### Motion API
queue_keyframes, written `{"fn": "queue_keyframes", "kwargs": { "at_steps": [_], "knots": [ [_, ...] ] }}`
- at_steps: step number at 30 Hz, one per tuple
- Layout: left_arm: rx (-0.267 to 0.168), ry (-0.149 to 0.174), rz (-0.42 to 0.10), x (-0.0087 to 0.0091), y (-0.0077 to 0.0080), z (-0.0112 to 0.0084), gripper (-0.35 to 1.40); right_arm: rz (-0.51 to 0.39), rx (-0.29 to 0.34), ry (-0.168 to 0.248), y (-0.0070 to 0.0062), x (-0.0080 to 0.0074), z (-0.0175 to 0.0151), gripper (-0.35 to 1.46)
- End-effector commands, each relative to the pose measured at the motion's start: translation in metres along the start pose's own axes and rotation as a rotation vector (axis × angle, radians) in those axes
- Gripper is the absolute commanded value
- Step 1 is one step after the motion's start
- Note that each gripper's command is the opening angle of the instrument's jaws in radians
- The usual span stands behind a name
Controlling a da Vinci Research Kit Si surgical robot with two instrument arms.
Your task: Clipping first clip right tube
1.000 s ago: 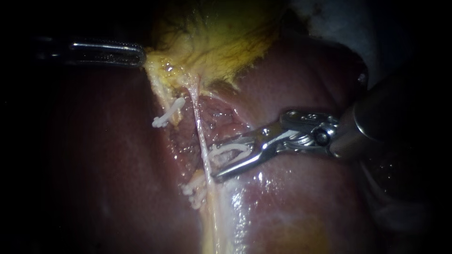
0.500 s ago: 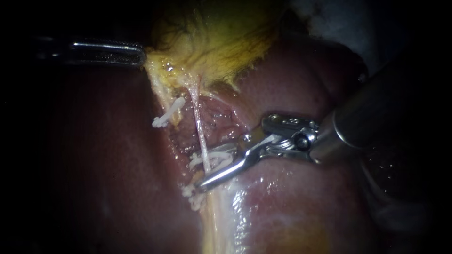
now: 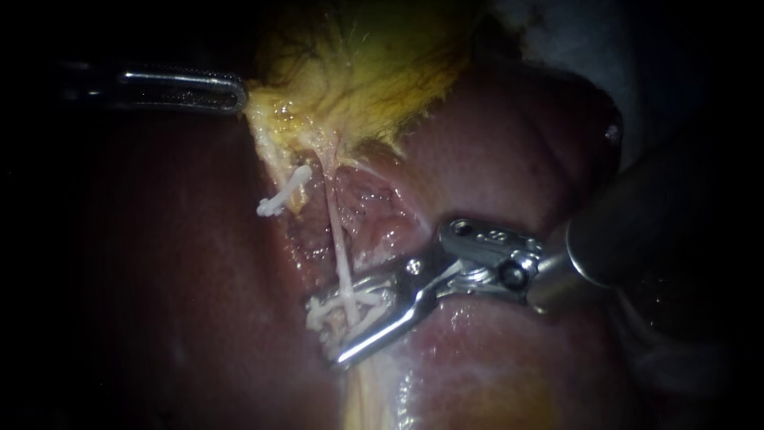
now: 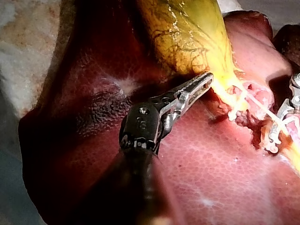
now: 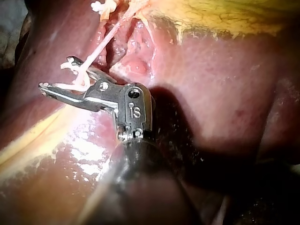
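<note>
Where the right instrument (image 3: 326,332) reaches in from the frame's right, its jaws are held apart around the right tube (image 3: 337,239) at lower centre, with a white clip (image 3: 370,296) seated between them and touched by both. Another clip (image 3: 284,191) is seen further up-left. At upper left, the yellow edge of the gallbladder (image 3: 374,72) is gripped by the left instrument (image 3: 241,94), with the liver (image 3: 493,143) lying around.

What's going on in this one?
The left instrument grips the edge of the gallbladder. The right instrument holds a white clip between its jaws. The jaws stand apart, astride the thin right tube that crosses the liver. Another clip sits further left.
</note>
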State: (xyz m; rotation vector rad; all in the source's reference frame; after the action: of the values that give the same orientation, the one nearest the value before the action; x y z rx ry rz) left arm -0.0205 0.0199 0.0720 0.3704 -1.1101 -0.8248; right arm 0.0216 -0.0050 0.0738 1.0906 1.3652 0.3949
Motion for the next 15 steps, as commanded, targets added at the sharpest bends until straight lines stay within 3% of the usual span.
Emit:
{"fn": "queue_keyframes", "kwargs": {
  "at_steps": [1,6,11,15],
  "knots": [
    [0.000,0.000,0.000,0.0000,0.0000,0.0000,-0.35,-0.003,-0.002,-0.001,0.0002,-0.0001,-0.0001,0.43],
    [0.000,0.000,0.000,0.0000,0.0000,0.0000,-0.35,-0.021,-0.012,-0.018,0.0006,0.0000,-0.0004,0.23],
    [0.000,0.000,0.000,0.0000,0.0000,0.0000,-0.35,-0.026,-0.021,-0.045,0.0005,0.0002,-0.0007,-0.17],
    [0.000,0.000,0.000,0.0000,0.0000,0.0000,-0.35,-0.025,-0.025,-0.052,0.0004,0.0005,-0.0007,-0.31]
  ]
}}
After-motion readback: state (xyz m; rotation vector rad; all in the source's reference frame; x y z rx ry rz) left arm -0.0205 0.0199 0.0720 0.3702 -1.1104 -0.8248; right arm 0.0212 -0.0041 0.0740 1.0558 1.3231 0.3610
